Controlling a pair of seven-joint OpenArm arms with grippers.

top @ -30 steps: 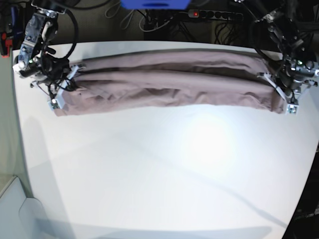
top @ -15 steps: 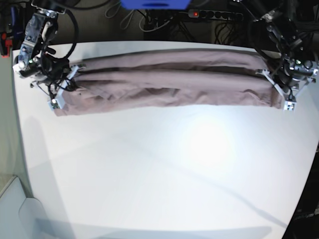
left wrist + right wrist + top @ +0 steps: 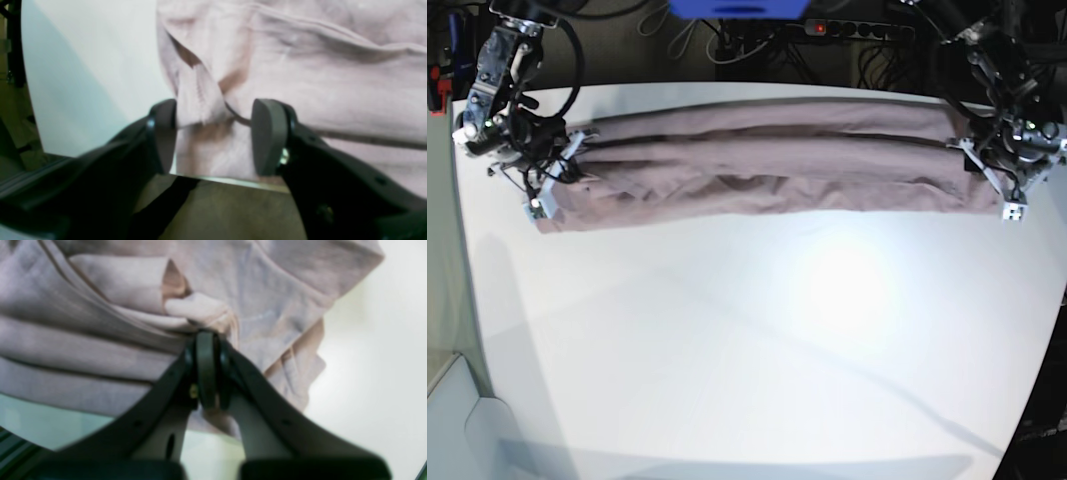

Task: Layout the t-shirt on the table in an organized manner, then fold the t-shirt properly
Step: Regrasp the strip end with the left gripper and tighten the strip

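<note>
T-shirt: the mauve-pink t-shirt point(image 3: 767, 165) lay stretched in a long folded band across the far part of the bench point(image 3: 757, 360), running from near the left edge to near the right edge in the base view, with lengthwise creases along it.

Bench: white and smooth; the whole near half lay bare, with a bright glare patch near its middle.

Left gripper: the left gripper point(image 3: 213, 136) stood at the end of the shirt by the bench's right edge in the base view. Its fingers point(image 3: 267, 140) were spread apart, with a bunched, stitched fold of fabric lying between them; the fold touched one pad and stood clear of the other, so nothing was pinched.

Right gripper: the right gripper point(image 3: 206, 370) sat at the opposite end of the shirt, by the bench's left edge in the base view. Its fingers point(image 3: 205, 350) were pressed together on a small gathered lump of cloth at the edge of the layered folds.

Shirt ends: the end at the right gripper looked rumpled, with several layers stacked; the end at the left gripper lay close to the bench's edge.
</note>
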